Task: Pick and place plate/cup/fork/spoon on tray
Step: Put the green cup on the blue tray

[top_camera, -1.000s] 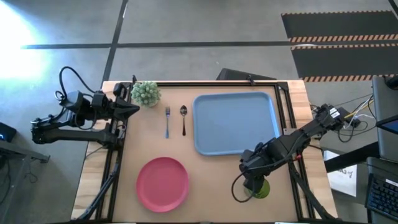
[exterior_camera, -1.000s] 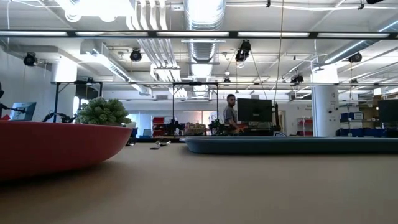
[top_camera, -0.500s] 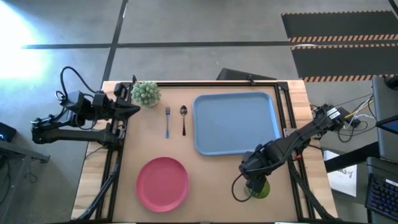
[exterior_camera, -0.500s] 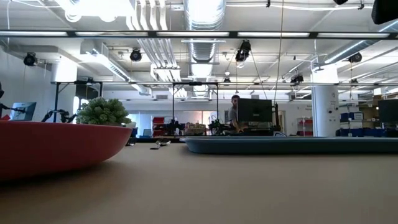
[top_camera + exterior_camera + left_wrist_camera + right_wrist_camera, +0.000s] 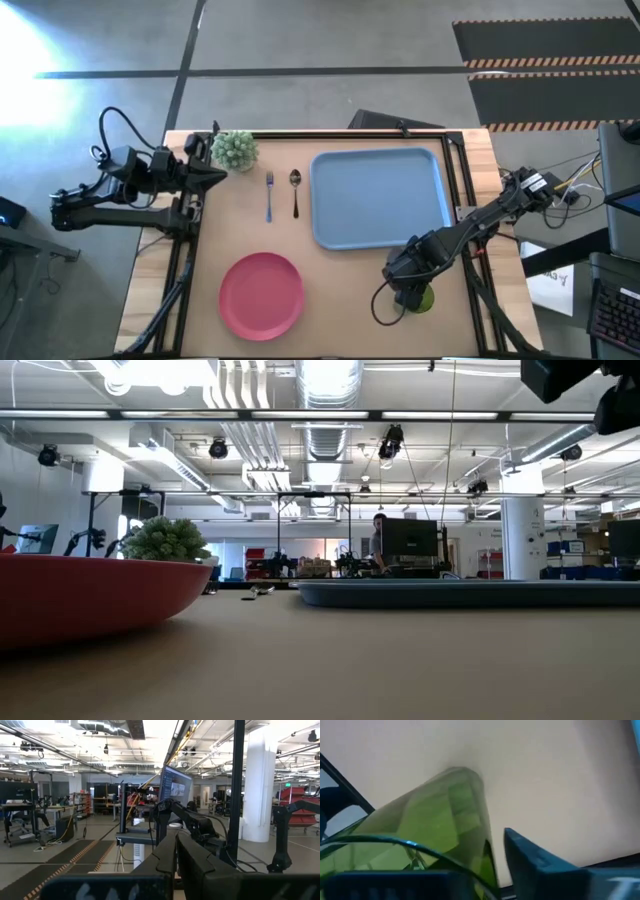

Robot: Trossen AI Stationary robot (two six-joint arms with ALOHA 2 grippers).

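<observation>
The right end effector [image 5: 412, 294] is down at the near right part of the desk [image 5: 340, 300], just past the near right corner of the tray [image 5: 378, 196], and it is on the cup [image 5: 423, 298]. In the right wrist view the translucent green cup [image 5: 435, 835] fills the space between the dark fingers [image 5: 540, 862], with one finger against the cup's wall and part of the rim inside the grip; the fingers are partly drawn in around it, though a firm clamp cannot be confirmed. In the high view only a small green patch of the cup shows beside the arm's dark body. The light blue tray lies bare at the far right part of the desk. The fork [image 5: 269, 195] and the spoon [image 5: 295, 191] lie side by side just left of the tray, apart from each other. The pink plate [image 5: 261, 294] sits at the near left part of the desk, well apart from the cup. A fuzzy pale green plant [image 5: 235, 149] stands at the far left corner. The left end effector [image 5: 218, 172] waits at the left edge of the desk near the plant, its fingers [image 5: 165, 862] pressed together with nothing between them.
</observation>
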